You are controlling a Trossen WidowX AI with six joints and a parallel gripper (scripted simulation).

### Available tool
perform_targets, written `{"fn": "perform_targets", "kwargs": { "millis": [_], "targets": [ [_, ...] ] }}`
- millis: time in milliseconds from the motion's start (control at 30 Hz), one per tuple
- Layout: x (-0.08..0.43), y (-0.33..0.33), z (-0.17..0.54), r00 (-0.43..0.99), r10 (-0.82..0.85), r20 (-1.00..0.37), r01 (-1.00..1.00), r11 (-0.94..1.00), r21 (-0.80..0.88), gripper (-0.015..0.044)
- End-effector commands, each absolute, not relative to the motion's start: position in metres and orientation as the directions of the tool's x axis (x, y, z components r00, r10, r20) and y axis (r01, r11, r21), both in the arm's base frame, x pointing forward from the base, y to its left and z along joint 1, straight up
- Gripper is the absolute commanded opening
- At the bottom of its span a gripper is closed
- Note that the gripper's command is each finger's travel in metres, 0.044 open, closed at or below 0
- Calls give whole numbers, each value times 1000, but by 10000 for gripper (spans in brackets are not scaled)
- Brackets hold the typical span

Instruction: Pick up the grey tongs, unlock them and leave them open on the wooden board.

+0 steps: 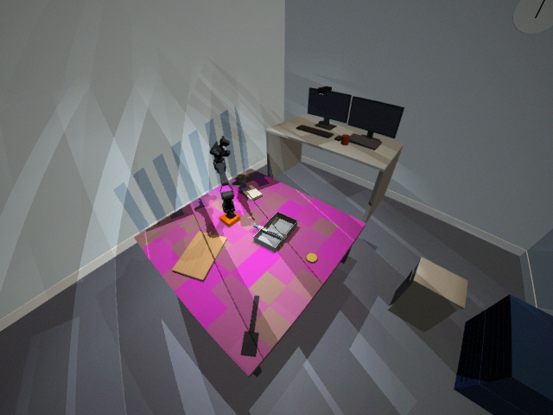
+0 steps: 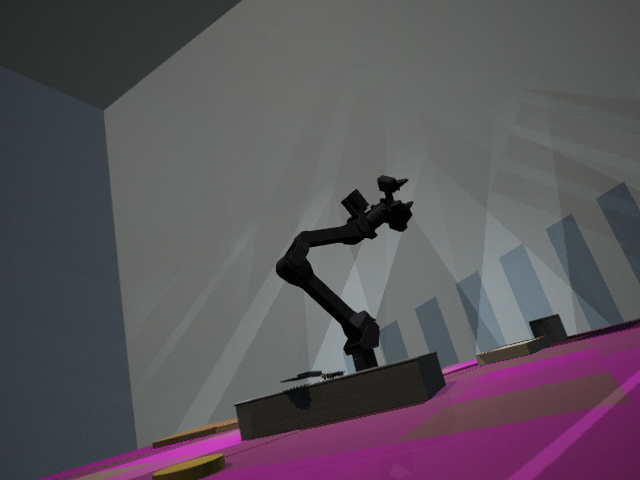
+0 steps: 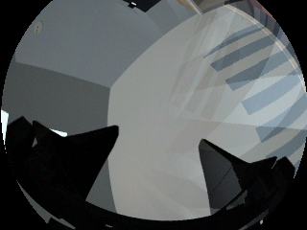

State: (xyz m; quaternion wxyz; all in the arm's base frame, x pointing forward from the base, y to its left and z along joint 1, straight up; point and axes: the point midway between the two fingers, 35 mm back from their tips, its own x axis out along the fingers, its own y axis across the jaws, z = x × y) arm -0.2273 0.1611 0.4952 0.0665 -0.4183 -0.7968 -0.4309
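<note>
The grey tongs [image 1: 270, 230] [image 2: 310, 373] lie across the roasting tin [image 1: 264, 245] [image 2: 336, 408], with one end sticking out past its rim on the side of the arm's base. Their arms look close together; the lock is too small to make out. The wooden board [image 1: 200, 257] [image 2: 196, 432] lies flat on the table, apart from the tin. My gripper [image 2: 409, 191] [image 3: 160, 137] is open and empty, raised high above the table and pointing away from the tin. The wrist view shows only walls between and beyond the fingers, with no tongs, tin or board.
The arm stands on an orange base [image 1: 230, 219] between board and tin. A yellow disc [image 1: 311, 258] [image 2: 190, 467] lies beyond the tin. A cream block [image 1: 253, 193] [image 2: 509, 353] and a dark box [image 2: 549, 327] are near the wall side. A black flat tool [image 1: 250, 343] lies at the far corner.
</note>
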Motion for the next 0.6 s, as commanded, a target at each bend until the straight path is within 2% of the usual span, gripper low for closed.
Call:
{"fn": "perform_targets", "kwargs": {
  "millis": [0, 133, 167, 300, 400, 533, 567],
  "targets": [
    [-227, 163, 494, -639, 615, 461, 719, 265, 643, 374],
    [-220, 192, 484, -592, 692, 414, 670, 137, 729, 269],
    [-219, 201, 479, -580, 713, 394, 638, 97, 764, 260],
    [-208, 242, 456, -517, 807, 287, 444, -35, 896, 260],
    [-192, 278, 435, -435, 881, 186, 183, -115, 976, 260],
    [-159, 322, 404, -298, 954, 42, -213, -109, 971, 260],
    [-152, 329, 399, -271, 962, 27, -246, -97, 964, 260]
  ]
}}
